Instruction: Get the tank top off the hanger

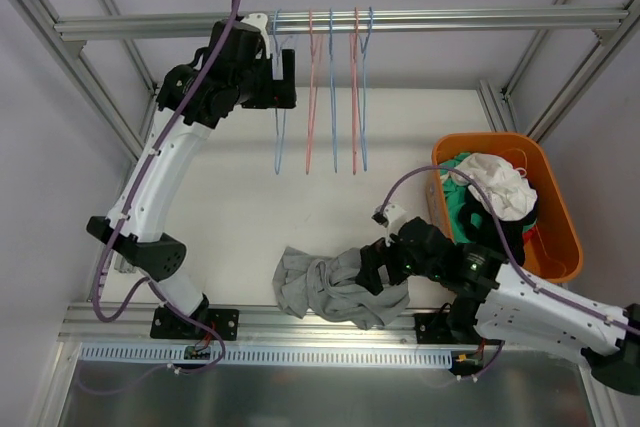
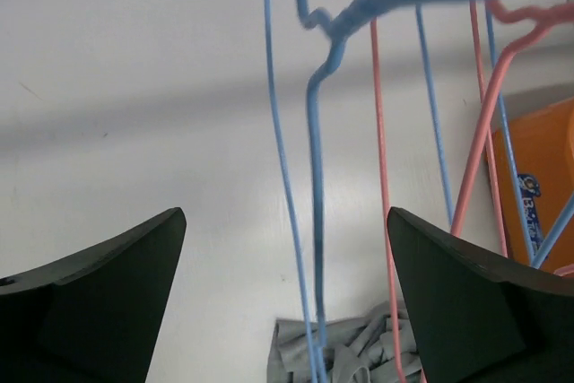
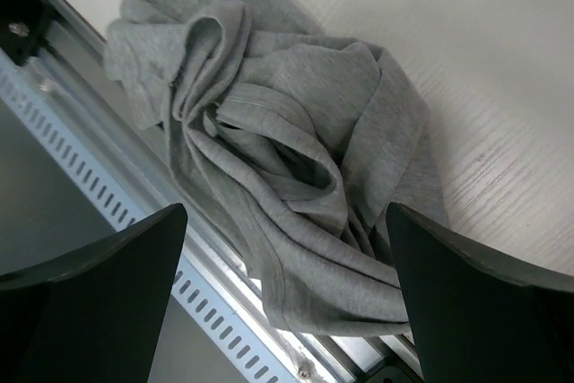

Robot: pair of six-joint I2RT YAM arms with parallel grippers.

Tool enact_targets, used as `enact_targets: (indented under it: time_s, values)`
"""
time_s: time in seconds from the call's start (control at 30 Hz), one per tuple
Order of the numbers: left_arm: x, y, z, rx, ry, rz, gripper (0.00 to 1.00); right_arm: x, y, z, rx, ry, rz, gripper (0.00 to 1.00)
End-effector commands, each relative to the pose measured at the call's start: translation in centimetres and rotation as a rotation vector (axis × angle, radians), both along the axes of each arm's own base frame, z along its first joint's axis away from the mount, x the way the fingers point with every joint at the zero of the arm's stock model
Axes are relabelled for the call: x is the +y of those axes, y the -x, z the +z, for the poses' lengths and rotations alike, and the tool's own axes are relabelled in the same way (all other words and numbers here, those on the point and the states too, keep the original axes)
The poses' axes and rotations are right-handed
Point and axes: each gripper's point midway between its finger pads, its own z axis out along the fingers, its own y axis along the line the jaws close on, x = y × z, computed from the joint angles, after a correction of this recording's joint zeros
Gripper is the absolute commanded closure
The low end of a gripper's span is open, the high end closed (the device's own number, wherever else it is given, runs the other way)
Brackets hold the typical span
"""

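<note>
1. Grey tank top (image 1: pixel 335 287) is lying crumpled on the table (image 1: pixel 240 197) at 6 o'clock in the top view, off every hanger and touching the front frame. Five bare hangers (image 1: pixel 333 97) are hanging from the rail (image 1: pixel 450 19) at 12 o'clock. The left gripper (image 1: pixel 283 77) is sitting up at the rail beside the leftmost one. The right gripper (image 1: pixel 372 269) is hovering at the tank top's 3 o'clock edge, and an orange bin (image 1: pixel 560 207) of clothes is standing further toward 3 o'clock.

2. The left wrist view is showing the left gripper (image 2: pixel 285 221) with its jaws spread wide and clamping nothing. A blue hanger (image 2: pixel 314 132) is dangling beyond the gap, with a pink hanger (image 2: pixel 381 177) toward 3 o'clock. A scrap of the tank top (image 2: pixel 359 352) is showing at 6 o'clock.

3. The right wrist view is showing the right gripper (image 3: pixel 285 217) with its fingers apart and gripping nothing. The tank top (image 3: pixel 287 150) is bunching below it and spilling onto the frame (image 3: pixel 108 186) at 7 o'clock.

4. The removal is looking done, so the step in hand is probably clearing away. The left arm is best drawn straight back from the wires, jaws wide, to avoid hooking the blue hanger. The right arm is best lowered to the tank top, so the fingers are closing on a fold.
</note>
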Motion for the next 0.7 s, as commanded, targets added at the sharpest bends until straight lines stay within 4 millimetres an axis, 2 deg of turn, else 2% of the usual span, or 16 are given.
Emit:
enact_targets:
  time_s: [0.0, 0.07, 0.1, 0.13, 0.2, 0.23, 0.3, 0.33, 0.4, 0.43, 0.47, 0.53, 0.57, 0.6, 0.63, 0.67]
  values:
    - [3.7, 3.3, 3.9, -0.104, 0.033, 0.084, 0.01, 2.0, -0.6, -1.2, -0.01, 0.044, -0.016, 0.01]
    - [5.3, 4.1, 2.8, -0.1, 0.006, 0.147, 0.01, 3.1, -0.8, -2.1, -0.021, 0.082, -0.016, 0.01]
    - [6.7, 5.7, 3.9, -0.14, 0.025, 0.169, 0.01, 3.7, -0.3, -2.4, -0.029, 0.096, 0.007, 0.01]
    - [7.4, 6.3, 2.0, -0.107, 0.005, 0.199, 0.01, 3.9, -0.8, -2.6, -0.055, 0.111, -0.011, 0.01]
    - [9.9, 8.6, 2.6, -0.164, 0.024, 0.268, 0.01, 5.3, -0.7, -3.6, -0.06, 0.129, 0.0, 0.01]
    - [10.5, 9.2, 0.1, -0.125, 0.003, 0.295, 0.01, 5.8, -0.6, -4.1, -0.053, 0.135, 0.005, 0.01]
    - [12.2, 11.4, 0.0, -0.166, 0.027, 0.325, 0.01, 6.8, -0.1, -6.3, -0.006, 0.206, 0.007, 0.0]
    - [12.7, 11.9, -2.2, -0.133, -0.006, 0.33, 0.01, 6.8, -0.2, -7.2, -0.014, 0.248, -0.009, 0.01]
    - [13.6, 13.5, -3.1, -0.142, -0.005, 0.33, 0.01, 6.7, 0.3, -9.6, -0.017, 0.366, -0.043, 0.01]
    - [13.9, 14.0, -5.2, -0.108, -0.036, 0.325, 0.01, 6.3, -0.2, -10.2, -0.058, 0.409, -0.082, 0.0]
    - [14.4, 14.9, -5.5, -0.119, -0.031, 0.32, 0.01, 6.1, 0.3, -11.0, -0.069, 0.449, -0.078, 0.0]
    - [15.0, 15.4, -8.1, -0.092, -0.068, 0.326, 0.01, 6.2, 0.6, -12.3, -0.083, 0.496, -0.096, 0.09]
    - [15.6, 16.1, -8.6, -0.101, -0.064, 0.34, 0.01, 6.6, 1.0, -12.4, -0.092, 0.496, -0.083, 0.21]
    - [15.9, 16.3, -10.6, -0.071, -0.087, 0.354, 0.01, 7.0, 1.1, -12.1, -0.107, 0.488, -0.078, 0.73]
    - [16.1, 16.5, -11.2, -0.072, -0.087, 0.36, 0.01, 7.3, 0.7, -11.0, -0.15, 0.462, -0.085, 0.98]
    - [16.3, 17.0, -11.6, -0.08, -0.077, 0.362, 0.01, 7.8, 1.1, -10.1, -0.182, 0.437, -0.067, 1.0]
